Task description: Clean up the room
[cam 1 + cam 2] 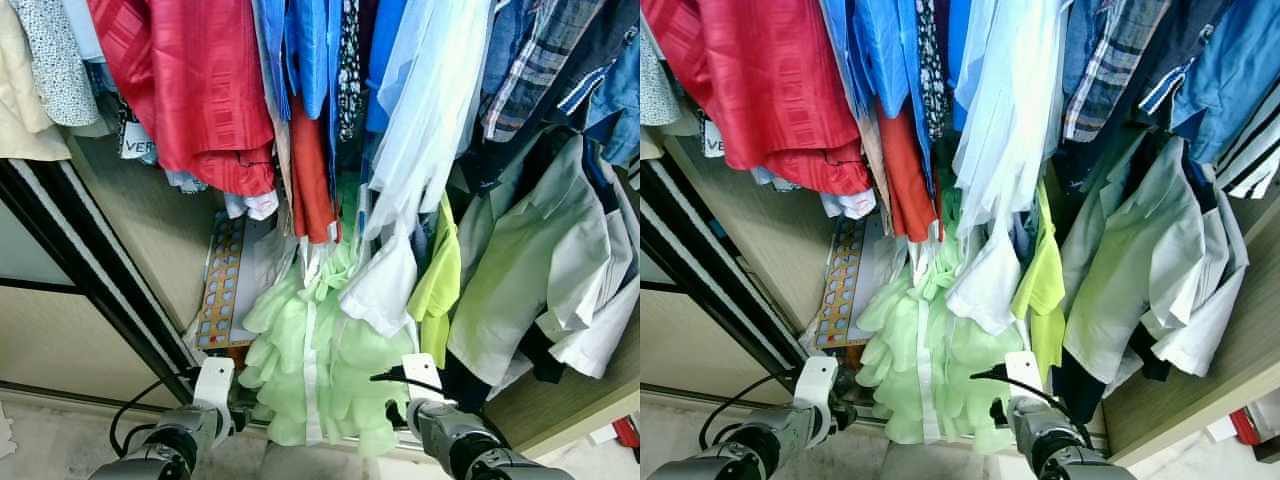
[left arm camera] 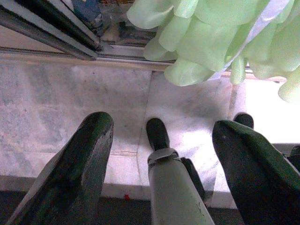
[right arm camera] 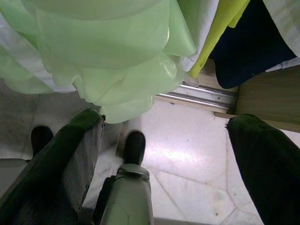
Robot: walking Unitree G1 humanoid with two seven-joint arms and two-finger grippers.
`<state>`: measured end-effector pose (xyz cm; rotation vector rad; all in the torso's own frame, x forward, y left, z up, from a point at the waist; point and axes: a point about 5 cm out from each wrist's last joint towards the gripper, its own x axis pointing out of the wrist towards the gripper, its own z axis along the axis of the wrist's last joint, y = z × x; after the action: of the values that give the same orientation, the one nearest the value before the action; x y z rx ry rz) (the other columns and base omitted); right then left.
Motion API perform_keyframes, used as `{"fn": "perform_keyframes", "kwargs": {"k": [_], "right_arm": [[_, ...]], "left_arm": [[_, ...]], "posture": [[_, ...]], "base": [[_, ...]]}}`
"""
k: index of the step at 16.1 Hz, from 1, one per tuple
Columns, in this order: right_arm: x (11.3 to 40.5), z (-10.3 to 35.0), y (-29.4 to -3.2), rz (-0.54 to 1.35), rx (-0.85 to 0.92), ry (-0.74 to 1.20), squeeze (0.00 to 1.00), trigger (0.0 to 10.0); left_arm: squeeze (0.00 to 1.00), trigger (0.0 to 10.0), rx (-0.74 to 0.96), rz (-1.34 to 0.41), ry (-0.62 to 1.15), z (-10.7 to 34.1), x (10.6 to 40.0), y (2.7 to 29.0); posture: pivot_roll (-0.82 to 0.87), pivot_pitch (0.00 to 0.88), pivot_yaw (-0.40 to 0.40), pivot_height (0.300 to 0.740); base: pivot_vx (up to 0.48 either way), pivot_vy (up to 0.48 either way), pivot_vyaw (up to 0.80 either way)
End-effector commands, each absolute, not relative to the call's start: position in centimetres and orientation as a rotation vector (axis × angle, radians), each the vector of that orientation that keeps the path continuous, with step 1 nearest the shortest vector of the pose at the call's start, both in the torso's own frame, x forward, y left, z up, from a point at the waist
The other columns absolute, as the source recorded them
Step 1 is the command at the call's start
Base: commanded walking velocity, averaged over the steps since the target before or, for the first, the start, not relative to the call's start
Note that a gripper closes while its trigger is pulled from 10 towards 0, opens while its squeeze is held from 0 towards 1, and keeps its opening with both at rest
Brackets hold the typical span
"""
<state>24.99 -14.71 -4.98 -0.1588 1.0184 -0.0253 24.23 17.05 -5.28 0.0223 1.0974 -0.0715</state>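
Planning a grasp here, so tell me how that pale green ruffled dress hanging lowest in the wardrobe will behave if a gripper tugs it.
The pale green ruffled dress looks thin and sheer, so probably floppy and light. Its layered frills hang loose, so the fabric would likely bunch rather than move as one. It hangs among other clothes, so a tug may swing it.

Right gripper (image 3: pixel 164 159) fingers spread wide above pale marble floor (image 3: pixel 187 154). Green ruffled dress (image 3: pixel 103 51) hung just above floor, beside wardrobe track (image 3: pixel 201 96). Yellow shirt (image 3: pixel 220 33) beside dress.
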Motion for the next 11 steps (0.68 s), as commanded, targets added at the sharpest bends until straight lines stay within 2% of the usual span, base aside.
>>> {"fn": "perform_keyframes", "kwargs": {"k": [1,3,5,7,9,11], "right_arm": [[32.9,3.0,-8.3,0.168,0.027,0.547,0.00,10.0],[32.6,2.7,-8.2,0.214,0.001,0.573,0.00,10.0],[31.9,1.7,-8.2,0.193,0.223,0.648,0.00,10.0],[31.6,1.3,-8.4,0.202,0.073,0.667,0.00,10.0],[30.9,0.3,-9.7,0.156,-0.004,0.725,0.00,10.0],[30.5,-0.3,-10.8,0.122,-0.052,0.763,0.00,10.0]], "left_arm": [[0.00,10.0,-0.358,-0.052,0.643,1.4,32.0,12.7],[0.00,10.0,-0.320,-0.073,0.636,1.4,32.1,12.6],[0.00,10.0,-0.222,-0.057,0.687,0.7,31.5,13.5],[0.00,10.0,-0.294,0.012,0.698,0.3,31.1,14.0],[0.00,10.0,-0.233,0.014,0.631,0.9,31.6,14.5],[0.00,10.0,-0.219,0.015,0.685,0.2,31.0,14.3]], "posture": [[-0.04,0.000,0.095,0.740],[-0.03,0.000,0.080,0.740],[-0.04,0.000,0.061,0.740],[-0.05,0.000,0.046,0.740],[-0.04,0.000,0.040,0.740],[-0.06,0.000,0.054,0.740]], "base": [[0.000,0.000,0.00],[0.000,0.000,0.00],[0.000,0.000,0.00],[0.000,0.000,0.00],[0.000,0.000,0.00],[0.000,0.000,0.00]]}}
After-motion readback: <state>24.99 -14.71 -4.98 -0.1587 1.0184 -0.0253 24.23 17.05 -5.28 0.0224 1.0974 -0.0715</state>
